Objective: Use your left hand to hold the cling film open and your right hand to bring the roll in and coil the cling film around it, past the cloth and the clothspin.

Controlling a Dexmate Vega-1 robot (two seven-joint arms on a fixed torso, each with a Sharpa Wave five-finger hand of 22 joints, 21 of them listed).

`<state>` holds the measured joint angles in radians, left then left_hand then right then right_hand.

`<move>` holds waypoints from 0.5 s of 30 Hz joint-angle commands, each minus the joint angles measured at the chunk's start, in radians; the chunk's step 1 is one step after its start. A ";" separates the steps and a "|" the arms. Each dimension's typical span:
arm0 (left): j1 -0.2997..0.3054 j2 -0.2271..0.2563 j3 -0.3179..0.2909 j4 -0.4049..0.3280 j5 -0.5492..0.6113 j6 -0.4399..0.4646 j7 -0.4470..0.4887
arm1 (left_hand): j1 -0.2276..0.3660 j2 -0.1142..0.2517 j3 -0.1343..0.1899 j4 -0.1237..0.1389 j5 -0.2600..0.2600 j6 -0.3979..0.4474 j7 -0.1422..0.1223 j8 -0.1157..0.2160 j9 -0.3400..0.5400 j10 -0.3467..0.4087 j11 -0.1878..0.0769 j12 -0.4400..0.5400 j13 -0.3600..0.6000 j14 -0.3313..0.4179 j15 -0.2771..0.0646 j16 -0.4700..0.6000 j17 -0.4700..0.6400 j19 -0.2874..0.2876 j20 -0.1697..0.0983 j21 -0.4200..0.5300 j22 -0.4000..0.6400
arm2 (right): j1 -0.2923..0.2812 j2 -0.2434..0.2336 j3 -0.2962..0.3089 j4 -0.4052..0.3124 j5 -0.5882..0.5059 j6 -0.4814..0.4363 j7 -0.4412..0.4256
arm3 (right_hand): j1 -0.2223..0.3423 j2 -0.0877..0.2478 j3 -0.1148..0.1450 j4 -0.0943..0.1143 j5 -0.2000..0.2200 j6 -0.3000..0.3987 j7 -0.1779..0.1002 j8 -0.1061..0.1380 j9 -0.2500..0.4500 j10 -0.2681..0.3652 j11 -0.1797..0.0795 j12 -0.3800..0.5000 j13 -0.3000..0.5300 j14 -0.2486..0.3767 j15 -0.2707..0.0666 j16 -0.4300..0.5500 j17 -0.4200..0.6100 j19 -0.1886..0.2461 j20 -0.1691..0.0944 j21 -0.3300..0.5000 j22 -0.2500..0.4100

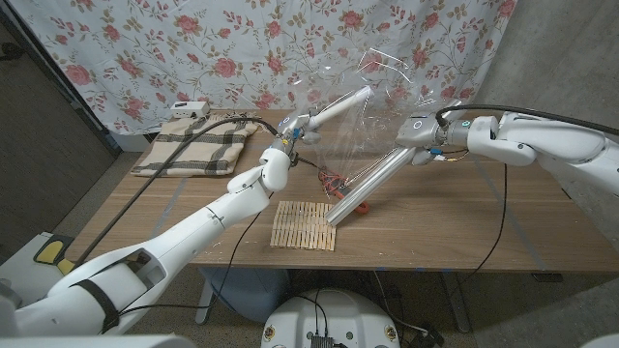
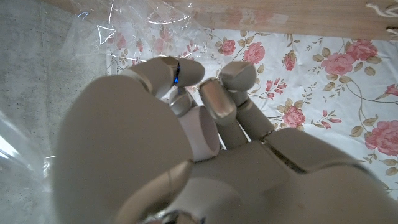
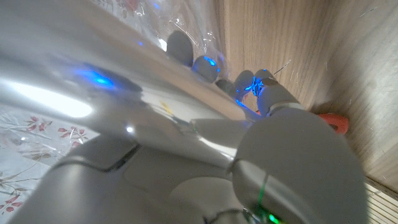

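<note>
The cling film point(image 1: 372, 101) hangs as a clear, crinkled sheet above the middle of the table. My left hand point(image 1: 290, 133) is raised at its left edge with fingers curled on it; a white tube runs up and right from that hand. In the left wrist view, the left hand point(image 2: 186, 124) has its fingers closed, with the film point(image 2: 130, 25) just beyond them. My right hand point(image 1: 426, 130) grips the top of the long grey roll point(image 1: 372, 184), which slants down-left to the table. In the right wrist view, the shiny roll point(image 3: 124, 87) crosses in front of the fingers point(image 3: 186, 46).
A row of wooden clothespins point(image 1: 305, 224) lies near the front edge, by the roll's lower end. A small orange object point(image 1: 360, 205) sits beside it, also seen as the orange object point(image 3: 333, 121). A plaid cloth point(image 1: 198, 145) lies at the back left, with a white device point(image 1: 189, 106) behind it.
</note>
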<state>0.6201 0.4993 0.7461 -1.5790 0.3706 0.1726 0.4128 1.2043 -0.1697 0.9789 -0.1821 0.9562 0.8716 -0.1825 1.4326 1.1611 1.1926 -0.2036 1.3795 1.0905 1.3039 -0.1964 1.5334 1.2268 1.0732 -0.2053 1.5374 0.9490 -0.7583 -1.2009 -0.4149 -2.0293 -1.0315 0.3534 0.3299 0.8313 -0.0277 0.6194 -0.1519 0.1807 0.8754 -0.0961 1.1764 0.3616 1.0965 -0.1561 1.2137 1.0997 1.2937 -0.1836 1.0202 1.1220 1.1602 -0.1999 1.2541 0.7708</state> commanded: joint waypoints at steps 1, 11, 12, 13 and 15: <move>0.034 0.009 -0.024 0.014 -0.018 -0.094 0.043 | 0.004 0.006 -0.005 0.000 0.002 -0.002 -0.001 0.162 0.094 -0.001 0.000 0.202 0.155 -0.001 0.002 -0.001 0.002 0.004 -0.002 -0.006 0.002 | 0.061 0.053 -0.049 0.044 -0.086 -0.067 0.082 | -0.111 0.141 0.000 -0.002 0.008 -0.001 0.004 0.006 0.001 0.038 -0.023 0.361 0.142 0.046 -0.027 0.540 0.116 0.004 -0.010 0.190 0.052; 0.050 0.008 -0.034 0.012 -0.018 -0.112 0.048 | 0.006 0.008 -0.008 -0.001 0.002 -0.004 -0.001 0.162 0.094 -0.002 0.001 0.202 0.155 -0.001 0.001 -0.002 0.001 0.007 -0.002 -0.009 -0.002 | 0.107 0.064 -0.063 0.068 -0.077 -0.096 0.122 | -0.106 0.139 -0.007 0.001 0.007 -0.003 0.003 0.009 -0.001 0.040 -0.022 0.361 0.143 0.047 -0.026 0.539 0.116 0.004 -0.010 0.197 0.048; 0.051 0.008 -0.035 0.013 -0.019 -0.114 0.048 | 0.005 0.008 -0.008 0.000 0.002 -0.004 -0.001 0.162 0.094 -0.002 0.001 0.202 0.155 -0.001 0.002 -0.002 0.001 0.008 -0.002 -0.009 -0.003 | 0.108 0.063 -0.062 0.068 -0.080 -0.101 0.119 | -0.106 0.139 -0.007 0.001 0.007 -0.002 0.001 0.009 -0.002 0.040 -0.022 0.361 0.142 0.047 -0.026 0.539 0.116 0.004 -0.010 0.198 0.047; 0.051 0.007 -0.037 0.011 -0.019 -0.114 0.048 | 0.005 0.007 -0.008 0.000 0.002 -0.004 -0.001 0.162 0.094 -0.002 0.000 0.202 0.155 -0.002 0.002 -0.002 0.001 0.008 -0.003 -0.009 -0.003 | 0.108 0.062 -0.061 0.067 -0.078 -0.104 0.117 | -0.105 0.139 -0.008 0.001 0.007 -0.004 0.001 0.011 0.001 0.040 -0.022 0.361 0.142 0.047 -0.026 0.539 0.116 0.004 -0.010 0.199 0.048; 0.054 0.006 -0.039 0.009 -0.020 -0.116 0.050 | 0.005 0.005 -0.007 -0.001 0.003 -0.004 -0.001 0.162 0.094 -0.002 0.000 0.203 0.155 -0.003 0.002 -0.001 0.002 0.004 -0.001 -0.008 0.001 | 0.106 0.061 -0.061 0.059 -0.076 -0.112 0.115 | -0.105 0.139 -0.009 0.002 0.007 -0.004 0.001 0.010 -0.001 0.040 -0.022 0.361 0.142 0.047 -0.026 0.539 0.116 0.003 -0.010 0.199 0.047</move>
<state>0.6582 0.5067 0.7202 -1.5676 0.3548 0.0825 0.4517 1.2042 -0.1697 0.9704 -0.1819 0.9562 0.8716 -0.1825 1.4326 1.1610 1.1925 -0.2036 1.3795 1.0905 1.3039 -0.1964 1.5332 1.2269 1.0737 -0.2055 1.5297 0.9444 -0.6866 -1.1506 -0.4635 -1.9819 -1.1050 0.2808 0.4189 0.8313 -0.0277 0.6134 -0.1513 0.1807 0.8733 -0.0942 1.1802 0.3598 1.0972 -0.1559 1.2137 1.0997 1.2914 -0.1819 1.0048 1.1221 1.1581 -0.2019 1.2425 0.7705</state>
